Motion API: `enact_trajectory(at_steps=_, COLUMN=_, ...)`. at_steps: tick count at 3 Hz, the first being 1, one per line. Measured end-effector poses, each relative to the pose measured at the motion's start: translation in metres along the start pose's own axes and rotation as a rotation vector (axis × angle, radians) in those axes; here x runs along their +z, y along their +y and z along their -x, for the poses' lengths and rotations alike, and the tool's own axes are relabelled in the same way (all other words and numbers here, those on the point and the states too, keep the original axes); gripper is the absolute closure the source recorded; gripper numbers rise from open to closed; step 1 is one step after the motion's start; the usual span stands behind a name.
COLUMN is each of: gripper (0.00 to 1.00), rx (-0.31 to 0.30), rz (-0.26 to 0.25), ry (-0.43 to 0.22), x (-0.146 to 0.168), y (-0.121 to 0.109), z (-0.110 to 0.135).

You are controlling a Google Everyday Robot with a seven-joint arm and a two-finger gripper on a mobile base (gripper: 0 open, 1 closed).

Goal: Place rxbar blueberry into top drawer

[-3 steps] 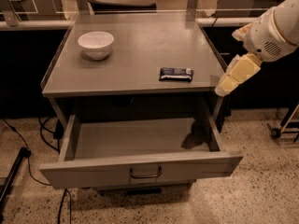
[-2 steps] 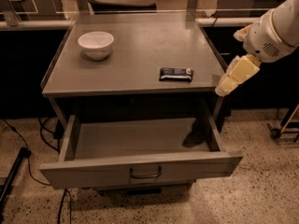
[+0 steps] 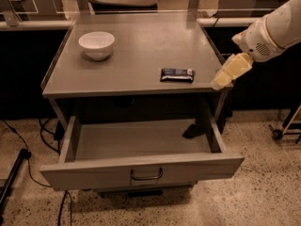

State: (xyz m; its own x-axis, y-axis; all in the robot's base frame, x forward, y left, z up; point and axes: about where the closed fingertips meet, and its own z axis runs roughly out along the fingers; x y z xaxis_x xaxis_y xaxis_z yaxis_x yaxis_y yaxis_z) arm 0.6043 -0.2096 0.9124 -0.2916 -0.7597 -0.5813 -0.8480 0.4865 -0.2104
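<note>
Finding 1, change: compared with a second ago, the pincer has moved a little in toward the table. The pincer [image 3: 229, 73] hangs at the near corner of the table [image 3: 141, 41], just off its edge, a little closer to the tabletop than before. The arm [image 3: 277, 27] behind it has shifted slightly.

Finding 2, pincer state: whether it is open or closed cannot be told from this view. It carries nothing that can be seen.

Finding 3, task item: the rxbar blueberry [image 3: 177, 74] lies flat on the tabletop, near the pincer on the side toward the table's middle and close to the front edge. It is apart from the pincer, untouched, and in the same spot as before. The white bowl [image 3: 96, 44] stands well beyond the bar, far from the pincer.

Finding 4, destination: the top drawer [image 3: 141, 171] stands pulled out below the pincer and inward of it, its inside bare apart from a dark patch at the pincer-side rear. Its handle [image 3: 146, 175] faces forward.

Assessment: the drawer is ready, so opening is not outstanding. The grasp has not begun. In my judgement the arm is still moving slowly at the approach stage, and the next requirement is a short reach inward over the bar, then a descent onto it.
</note>
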Motion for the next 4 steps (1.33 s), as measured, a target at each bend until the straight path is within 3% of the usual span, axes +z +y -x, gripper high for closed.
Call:
enact_trajectory(at_steps=2, gripper=0.05, rx=0.038, rz=0.068, ry=-0.07, x=0.037, y=-0.02, z=0.013)
enact_trajectory(at_steps=3, gripper=0.23, rx=0.032, rz=0.101, ry=-0.098, x=0.056, y=-0.023, z=0.023)
enact_trajectory(at_steps=4, gripper=0.27, rx=0.026, rz=0.12, ry=-0.122, x=0.075, y=-0.023, z=0.029)
